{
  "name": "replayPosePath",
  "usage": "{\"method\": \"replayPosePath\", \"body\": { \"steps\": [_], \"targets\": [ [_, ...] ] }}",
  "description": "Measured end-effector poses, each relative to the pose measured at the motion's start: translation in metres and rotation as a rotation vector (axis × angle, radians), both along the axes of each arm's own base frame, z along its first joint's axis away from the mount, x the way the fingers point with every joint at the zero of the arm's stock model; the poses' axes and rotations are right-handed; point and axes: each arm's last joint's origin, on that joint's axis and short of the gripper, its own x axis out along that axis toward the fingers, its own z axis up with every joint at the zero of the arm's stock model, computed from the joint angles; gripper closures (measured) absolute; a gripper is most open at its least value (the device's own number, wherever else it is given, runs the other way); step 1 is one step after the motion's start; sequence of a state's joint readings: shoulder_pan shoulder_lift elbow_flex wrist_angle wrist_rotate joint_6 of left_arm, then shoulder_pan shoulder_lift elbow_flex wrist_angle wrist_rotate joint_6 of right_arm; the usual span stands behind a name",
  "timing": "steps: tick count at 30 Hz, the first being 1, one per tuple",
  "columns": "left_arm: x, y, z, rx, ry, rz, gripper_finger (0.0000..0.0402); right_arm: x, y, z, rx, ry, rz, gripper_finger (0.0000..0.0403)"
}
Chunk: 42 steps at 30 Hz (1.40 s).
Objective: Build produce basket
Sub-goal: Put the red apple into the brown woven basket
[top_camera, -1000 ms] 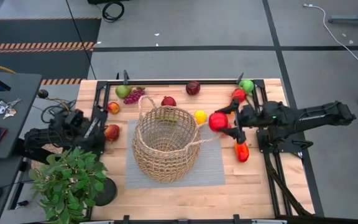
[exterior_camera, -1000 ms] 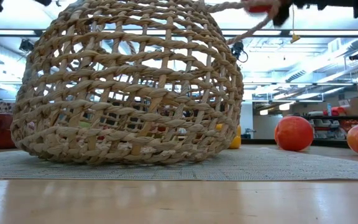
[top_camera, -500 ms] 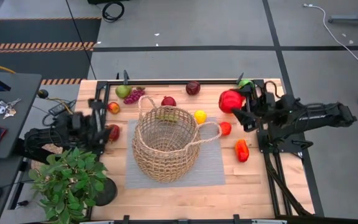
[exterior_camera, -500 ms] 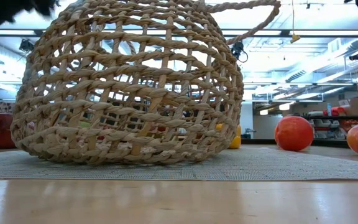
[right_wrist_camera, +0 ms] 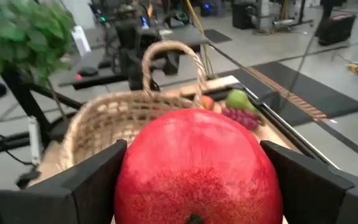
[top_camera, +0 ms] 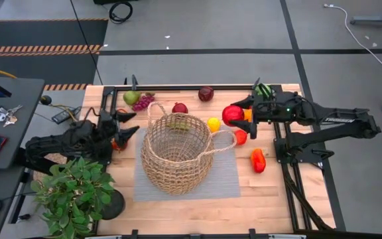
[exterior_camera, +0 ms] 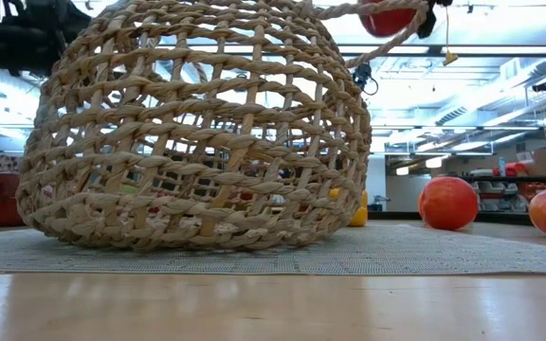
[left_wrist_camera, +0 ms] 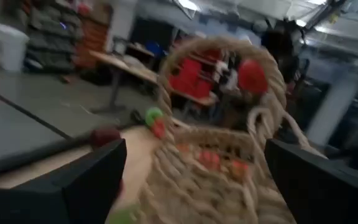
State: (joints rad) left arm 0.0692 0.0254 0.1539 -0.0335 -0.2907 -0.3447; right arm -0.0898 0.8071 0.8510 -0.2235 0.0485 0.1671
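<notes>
The wicker basket [top_camera: 176, 153] stands mid-table on a grey mat [top_camera: 227, 179]. To its right, the right gripper [top_camera: 239, 113] is clamped on a red pomegranate [top_camera: 232, 114], held above the table near the basket's right handle. The left gripper [top_camera: 126, 124], jaws spread and empty, sits just left of the basket.

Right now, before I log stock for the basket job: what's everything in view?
basket: one, tan wicker, table centre
mat: one, grey, under basket
red fruit: one, held above table, right of basket
pear: one, green, far left
grapes: one bunch, purple, beside pear
other produce: several, red, maroon, yellow, orange, scattered around basket
potted plant: one, green, near left corner
left gripper: open, left of basket
right gripper: shut on red fruit
</notes>
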Motion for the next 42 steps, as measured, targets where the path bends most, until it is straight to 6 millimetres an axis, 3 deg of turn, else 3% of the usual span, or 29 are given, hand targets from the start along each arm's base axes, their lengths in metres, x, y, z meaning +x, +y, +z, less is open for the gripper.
{"method": "replayPosePath", "body": {
  "steps": [5,10,17,22,32,42],
  "targets": [
    [0.001,-0.003,-0.003,0.044,0.048,-0.102,0.0012,0.009,0.000,0.016,0.018,-0.040,0.044,0.0045],
    [0.001,-0.003,-0.003,0.046,0.044,-0.107,0.0012,0.032,-0.001,0.022,0.017,-0.002,0.066,0.0045],
    [0.001,-0.003,-0.003,0.046,0.044,-0.107,0.0012,0.072,0.005,0.032,-0.154,0.051,0.140,0.0045],
    [0.001,-0.003,-0.003,0.046,0.044,-0.107,0.0012,0.089,0.016,0.041,-0.369,0.113,0.135,0.0045],
    [0.001,-0.003,-0.003,0.047,0.044,-0.107,0.0012,0.086,0.051,0.049,-0.894,0.184,0.161,0.0045],
    [0.001,-0.003,-0.003,0.047,0.045,-0.107,0.0012,0.082,0.071,0.051,-1.248,0.261,0.149,0.0045]
  ]
}}
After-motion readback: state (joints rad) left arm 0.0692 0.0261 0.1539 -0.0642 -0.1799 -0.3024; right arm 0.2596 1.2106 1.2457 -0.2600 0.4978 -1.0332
